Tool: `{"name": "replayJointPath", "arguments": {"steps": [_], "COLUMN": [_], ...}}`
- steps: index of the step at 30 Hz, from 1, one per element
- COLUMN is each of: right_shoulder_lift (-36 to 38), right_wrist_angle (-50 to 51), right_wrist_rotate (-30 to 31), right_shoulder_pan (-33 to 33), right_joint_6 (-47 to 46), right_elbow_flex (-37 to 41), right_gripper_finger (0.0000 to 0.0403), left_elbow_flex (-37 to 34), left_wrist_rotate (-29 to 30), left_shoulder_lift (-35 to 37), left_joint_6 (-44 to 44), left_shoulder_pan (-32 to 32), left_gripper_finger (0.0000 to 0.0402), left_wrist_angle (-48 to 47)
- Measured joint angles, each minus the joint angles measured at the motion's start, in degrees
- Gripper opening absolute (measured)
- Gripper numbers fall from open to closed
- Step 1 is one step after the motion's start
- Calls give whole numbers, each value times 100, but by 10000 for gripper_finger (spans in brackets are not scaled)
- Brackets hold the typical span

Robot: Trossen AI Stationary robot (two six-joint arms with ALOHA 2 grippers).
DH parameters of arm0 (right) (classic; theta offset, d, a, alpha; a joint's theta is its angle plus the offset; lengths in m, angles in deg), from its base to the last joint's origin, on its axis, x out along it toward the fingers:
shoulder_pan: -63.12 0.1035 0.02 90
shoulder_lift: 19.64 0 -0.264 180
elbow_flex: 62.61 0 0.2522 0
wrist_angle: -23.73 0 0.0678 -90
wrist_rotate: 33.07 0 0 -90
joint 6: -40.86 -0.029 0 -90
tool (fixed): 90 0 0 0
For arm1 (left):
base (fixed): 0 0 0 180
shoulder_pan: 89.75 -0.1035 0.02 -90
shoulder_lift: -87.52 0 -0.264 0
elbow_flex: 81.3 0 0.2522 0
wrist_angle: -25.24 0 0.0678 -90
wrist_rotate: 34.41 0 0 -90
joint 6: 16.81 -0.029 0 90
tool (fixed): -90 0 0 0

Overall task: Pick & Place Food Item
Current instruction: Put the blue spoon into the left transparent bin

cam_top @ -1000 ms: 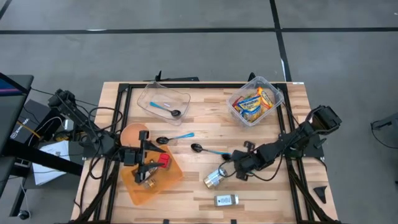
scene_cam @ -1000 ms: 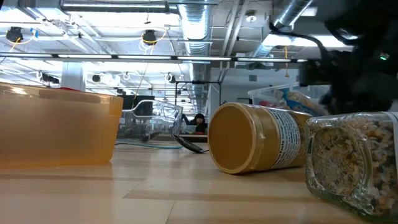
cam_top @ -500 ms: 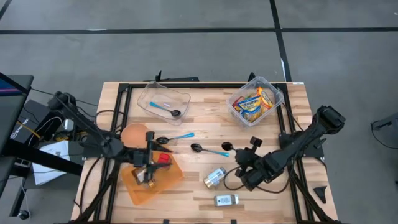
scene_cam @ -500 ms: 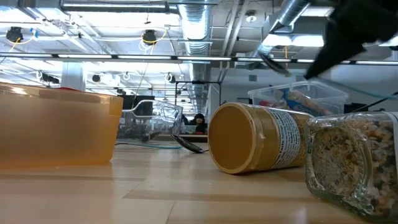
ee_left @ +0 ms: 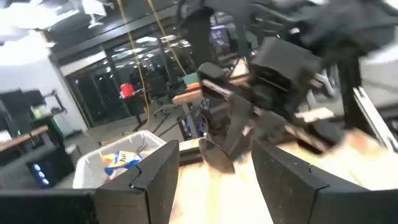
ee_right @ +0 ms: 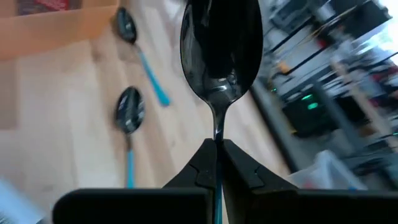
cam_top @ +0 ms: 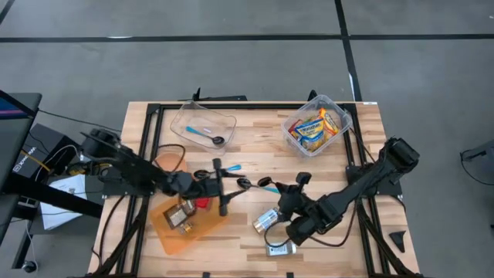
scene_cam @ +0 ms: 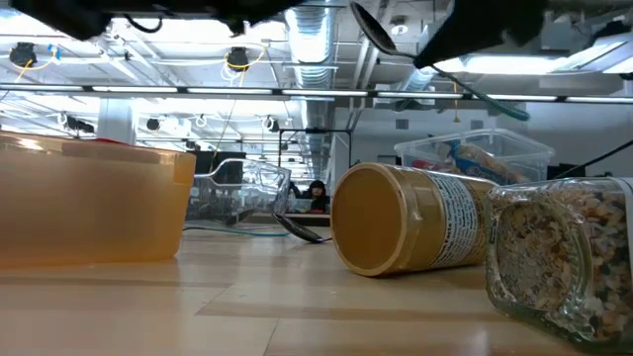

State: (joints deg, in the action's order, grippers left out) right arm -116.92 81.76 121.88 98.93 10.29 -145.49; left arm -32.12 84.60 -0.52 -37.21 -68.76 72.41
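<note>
My right gripper (ee_right: 217,146) is shut on a black spoon (ee_right: 221,43) with a blue handle and holds it over the middle of the table (cam_top: 287,194). The low view shows the spoon's bowl (scene_cam: 371,30) high up. My left gripper (cam_top: 222,185) hovers open at mid-table, beside the orange tray (cam_top: 174,235), pointing toward the right gripper (ee_left: 233,134). Two more spoons (cam_top: 245,183) (cam_top: 207,174) lie flat on the wood. A tan-lidded jar (cam_top: 268,221) and a grain jar (cam_top: 280,249) lie on their sides. My right gripper pinches the spoon's thin neck (ee_right: 217,127), just below the bowl, between its two fingers. The blue handle (ee_right: 216,211) runs back between the fingers. The spoon is lifted clear of the table and slants, bowl end highest.
A clear tub (cam_top: 202,127) at the back holds another spoon. A clear tub of snack packets (cam_top: 316,127) stands at the back right. The orange tray holds a red item (cam_top: 202,202) and a small jar (cam_top: 182,220). An orange lid (cam_top: 168,161) lies behind the tray.
My right gripper has risen with the spoon and turned, so the bowl now stands high. My left gripper has swung from over the orange tray toward the table's right and sunk a little, and now faces the right gripper.
</note>
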Motion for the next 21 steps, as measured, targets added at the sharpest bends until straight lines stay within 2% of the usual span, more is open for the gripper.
{"name": "replayJointPath", "arguments": {"steps": [4,7,13,21], "right_shoulder_lift": [-353,-608,-996,-1003], "right_wrist_angle": [46,173,520,649], "right_wrist_rotate": [440,468,685,714], "right_shoulder_pan": [-1,-70,-112,-144], "right_joint_6": [286,452,463,315], "right_elbow_flex": [-343,-611,-1020,-1065], "right_gripper_finger": [2,2,2,2], "left_elbow_flex": [287,393,412,412], "left_wrist_rotate": [3,-4,4,175], "left_shoulder_lift": [-461,-609,-632,-605], "left_joint_6": [508,736,784,934], "left_shoulder_pan": [-181,-212,-179,-194], "left_gripper_finger": [195,195,195,189], "left_wrist_angle": [18,21,31,-48]}}
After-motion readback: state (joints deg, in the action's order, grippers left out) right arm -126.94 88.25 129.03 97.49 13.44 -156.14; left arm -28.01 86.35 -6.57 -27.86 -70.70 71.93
